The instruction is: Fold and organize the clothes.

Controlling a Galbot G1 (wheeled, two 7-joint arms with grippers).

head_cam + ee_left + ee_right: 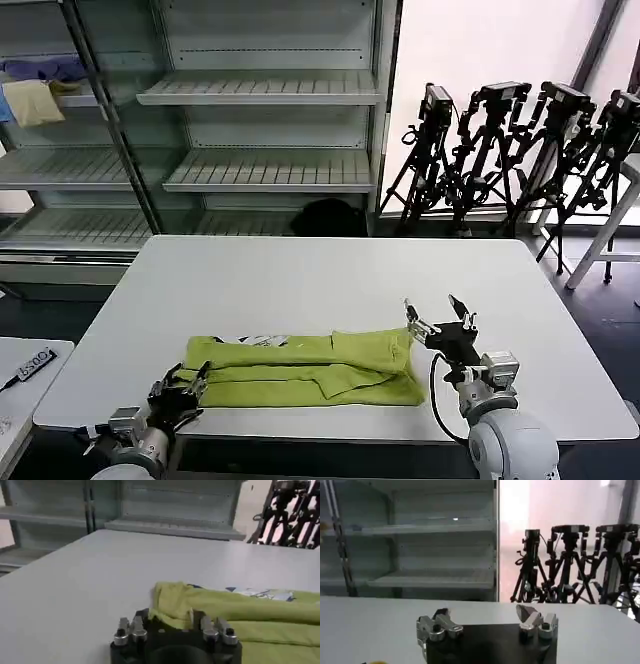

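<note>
Lime T-shirt (305,368) lying on the white worktop (330,280) near its front edge, folded into a long, low band with rumpled layers; scrap of white print peeking out along the far edge toward the left end. Left hand (187,381) at the shirt's left end, fingers spread, nothing gripped, just over the front corner. Right hand (437,315) raised just beside the right end, fingers wide apart, empty.
</note>
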